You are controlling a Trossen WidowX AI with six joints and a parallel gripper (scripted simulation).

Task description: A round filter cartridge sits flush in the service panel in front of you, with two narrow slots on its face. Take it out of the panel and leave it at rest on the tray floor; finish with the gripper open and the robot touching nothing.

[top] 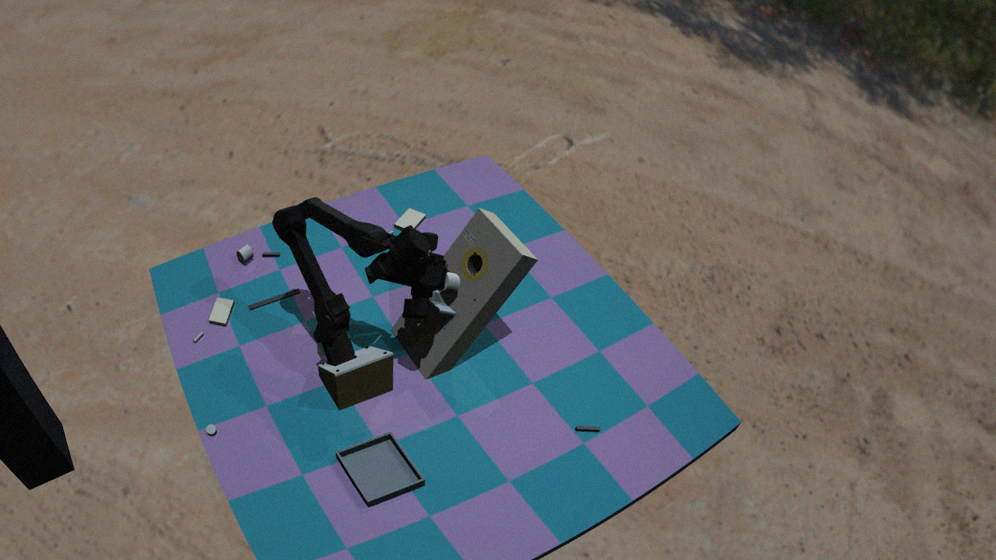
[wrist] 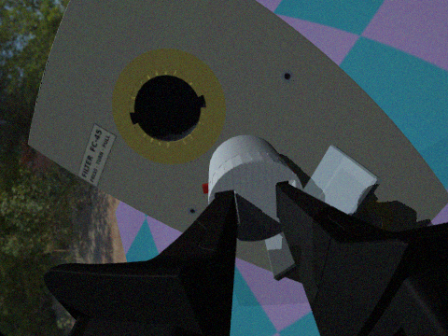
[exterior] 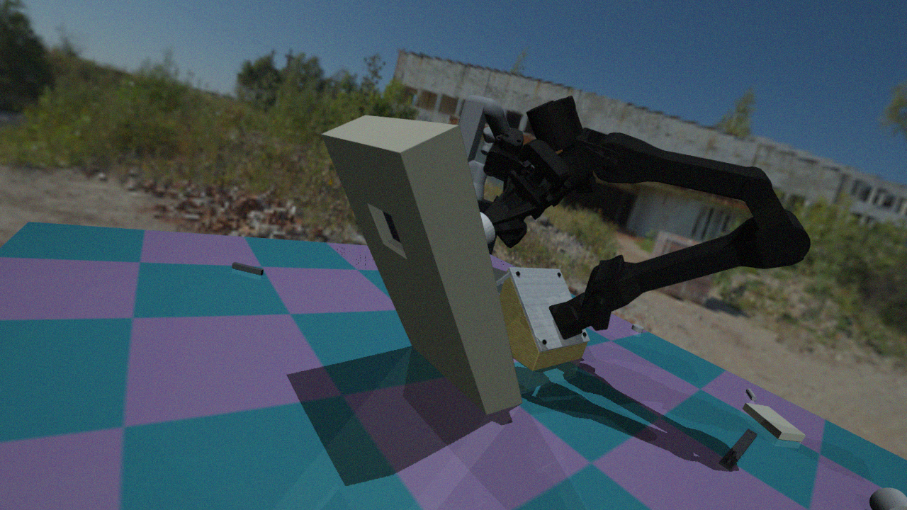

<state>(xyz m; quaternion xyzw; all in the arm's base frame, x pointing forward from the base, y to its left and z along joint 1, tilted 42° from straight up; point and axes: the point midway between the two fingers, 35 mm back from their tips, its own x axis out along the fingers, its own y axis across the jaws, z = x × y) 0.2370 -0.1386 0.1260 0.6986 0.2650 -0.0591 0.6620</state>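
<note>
Top view: there's the big checkered tabletop [top: 570, 341] [exterior: 209, 355] [wrist: 401, 89], purple and teal; the black arm [top: 313, 271] [exterior: 697, 256] reaches up, over and down toward the service panel [top: 487, 288] [exterior: 431, 273] [wrist: 252, 103], a thick pale slab leaning at a tilt; the arm rises from a mounting block [top: 365, 386] [exterior: 545, 297] with a pale top plate; well apart from the panel lies the shallow tray [top: 397, 493], dark-rimmed, grey-floored, the cartridge not in it.

On the panel's face, a yellow ring [top: 464, 262] [wrist: 122, 93] circles an open round hole with two side notches; and here's the hand [top: 440, 280] [exterior: 494, 218] [wrist: 254, 192], clamped on the filter cartridge [top: 451, 281] [exterior: 487, 227] [wrist: 243, 154]; that pale cylinder is out of its hole, off to one side of the ring, in front of the panel's face; the wrist view can't settle whether it touches the panel!

Smaller still: a long dark bar [top: 273, 299] [exterior: 738, 449] lies near a cream block [top: 221, 311] [exterior: 772, 421]; beside the ring, a label [wrist: 97, 154] reads FILTER FC-45; tiniest, a red tab [wrist: 205, 188] shows at the cartridge's side.
</note>
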